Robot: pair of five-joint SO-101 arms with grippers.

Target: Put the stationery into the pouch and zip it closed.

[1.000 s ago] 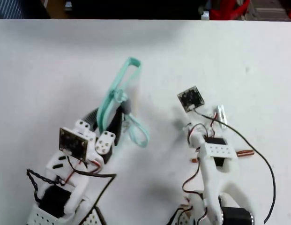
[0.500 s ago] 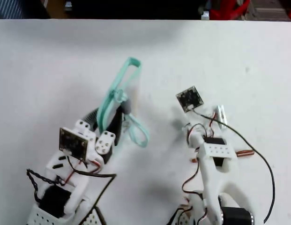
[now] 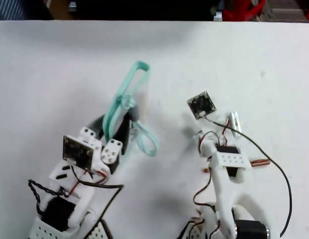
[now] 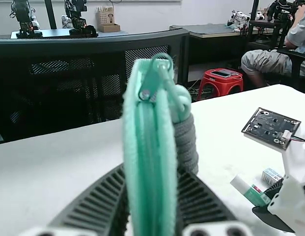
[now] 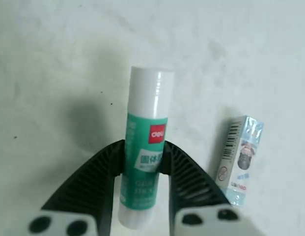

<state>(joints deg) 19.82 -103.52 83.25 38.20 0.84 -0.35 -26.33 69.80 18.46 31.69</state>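
Right wrist view, right hand (image 5: 143,150) clamped on glue stick (image 5: 146,105) pointing straight ahead, left hand (image 4: 152,182) pinching upright pouch (image 4: 147,128)

The pouch (image 4: 150,147) is mint green with a fine woven texture, and a grey braided cord (image 4: 187,142) lies against it. The glue stick (image 5: 144,162) is white with a green label bearing a small red patch. The box (image 5: 239,160) is pale blue and white with a black barcode. The left hand (image 4: 151,172) has black ribbed fingers, the right hand (image 5: 144,146) black ones, both on white bases. The table (image 3: 54,64) is white.
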